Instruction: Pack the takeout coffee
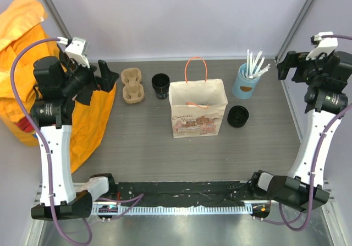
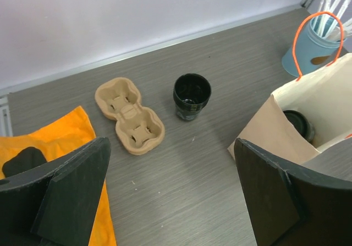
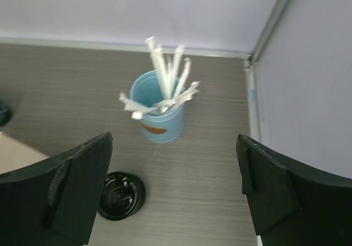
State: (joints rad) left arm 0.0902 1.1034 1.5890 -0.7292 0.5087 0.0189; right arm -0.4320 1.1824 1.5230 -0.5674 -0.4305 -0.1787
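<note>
Black fingers of the left gripper [image 2: 170,169] fill the bottom of its wrist view, spread wide with nothing between them, raised over the left side of the table [image 1: 137,141]. The right gripper [image 3: 175,158] is just as wide and empty, held high at the far right corner. Past the left fingers lies the brown pulp carrier [image 1: 133,85], and just right of it stands the takeout coffee [image 1: 160,85], a small black cup, upright and uncovered, on the far half of the table. Its black lid [image 1: 238,115] lies flat and apart from it, on the other side of the paper bag [image 1: 198,111], which stands open-mouthed in the middle with orange handles. Below the right gripper, a light-blue cup of straws [image 3: 159,111] stands just beyond the lid. The tabletop is grey wood-grain, with a bare stretch on the near side between the arm bases. A pale wall [image 1: 181,15] closes the far edge, metal posts rise at both far corners, another pale panel shuts the right side, and an orange cloth [image 1: 22,48] drapes over the left edge.
</note>
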